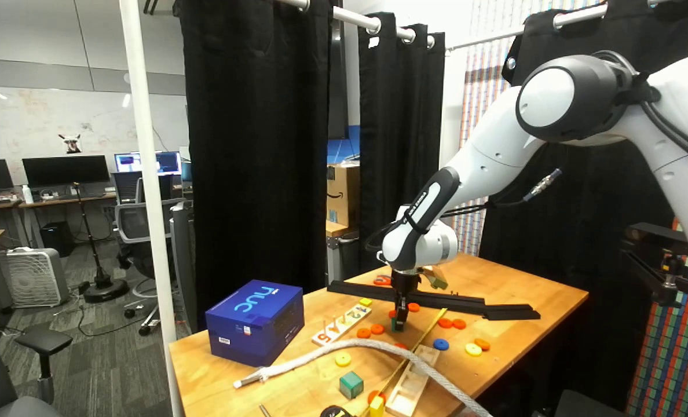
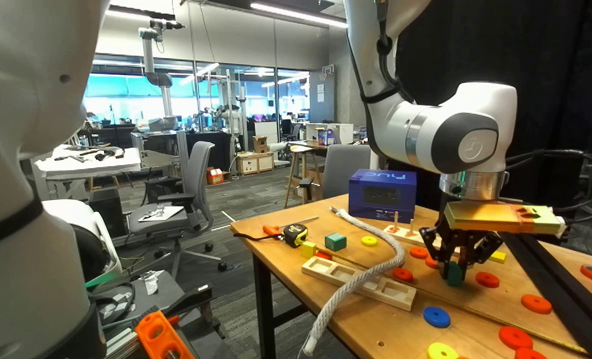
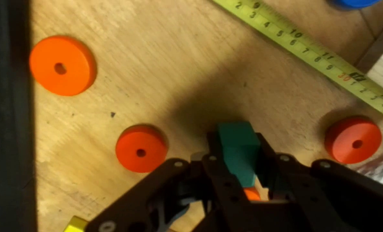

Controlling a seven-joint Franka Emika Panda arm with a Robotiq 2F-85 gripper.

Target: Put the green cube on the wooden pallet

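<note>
My gripper (image 2: 454, 268) points down over the table, its fingers shut on the sides of a dark green cube (image 3: 241, 158). The held cube also shows in both exterior views (image 1: 395, 325) (image 2: 454, 276), at or just above the tabletop; I cannot tell whether it touches. A second green cube (image 1: 351, 384) stands alone on the table, and shows too in an exterior view (image 2: 335, 242). The wooden pallet is a long pale tray with compartments (image 1: 405, 395) (image 2: 326, 277). Grey rope crosses over the pallet and hides part of it.
A yellow tape blade (image 3: 291, 40) runs between gripper and pallet, from a tape measure (image 2: 295, 235). Orange and red discs (image 3: 141, 149) surround the gripper. A numbered peg board (image 1: 341, 326), blue box (image 1: 255, 322), black rail (image 2: 560, 289) and rope (image 2: 336, 299) lie around.
</note>
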